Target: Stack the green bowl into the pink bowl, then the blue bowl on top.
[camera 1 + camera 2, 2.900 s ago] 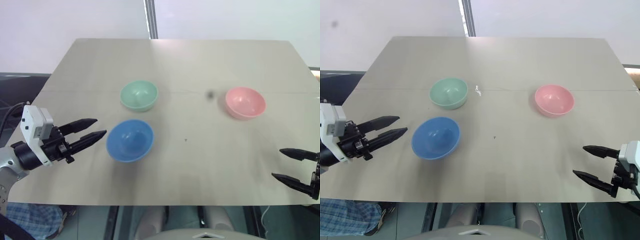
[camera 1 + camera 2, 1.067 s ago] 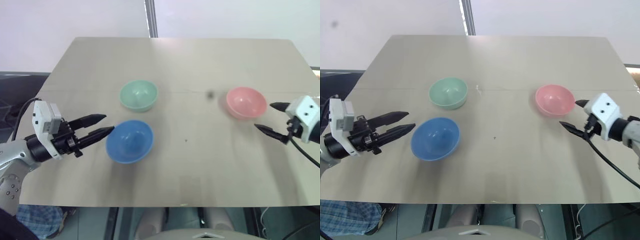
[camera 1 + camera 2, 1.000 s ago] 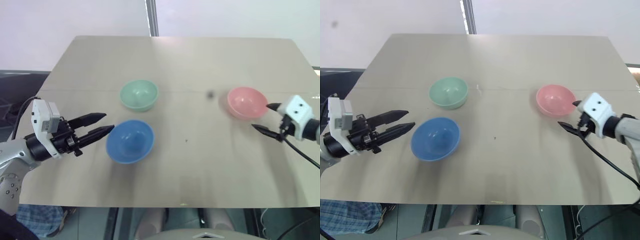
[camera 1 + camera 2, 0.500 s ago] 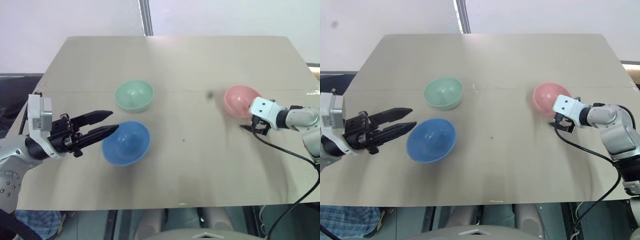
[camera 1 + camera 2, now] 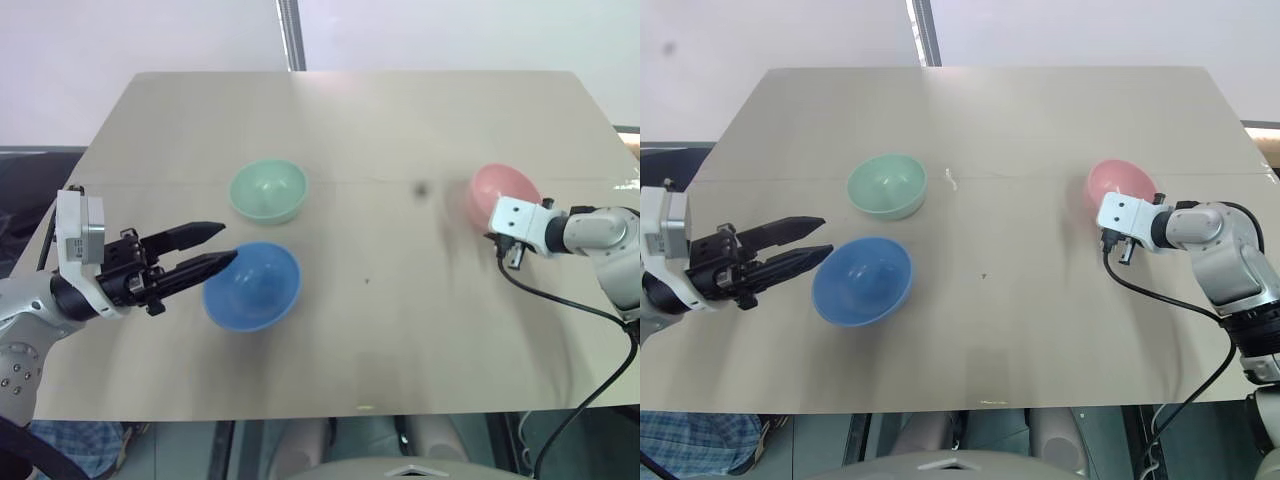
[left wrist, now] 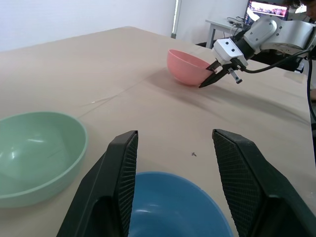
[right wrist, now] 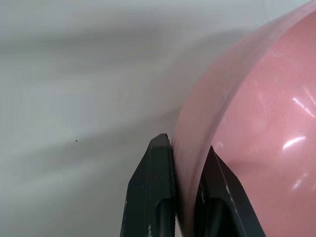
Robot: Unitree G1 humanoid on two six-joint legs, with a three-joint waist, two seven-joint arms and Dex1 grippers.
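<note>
Table (image 5: 380,330): three bowls are set out. Green bowl (image 5: 268,190) lies just behind blue bowl (image 5: 252,285). Pink bowl (image 5: 505,190), well apart at right, is pinched at its rim by right gripper (image 7: 183,163). Left gripper (image 5: 215,247), fingers spread, is held beside the blue bowl.

I see a plain beige bench (image 5: 400,340) with a faint seam running across its middle. Three bowls sit on it: the green bowl (image 5: 268,190) left of centre on the seam, the blue bowl (image 5: 252,285) just nearer than it, and the pink bowl (image 5: 505,190) well apart at the right.
</note>
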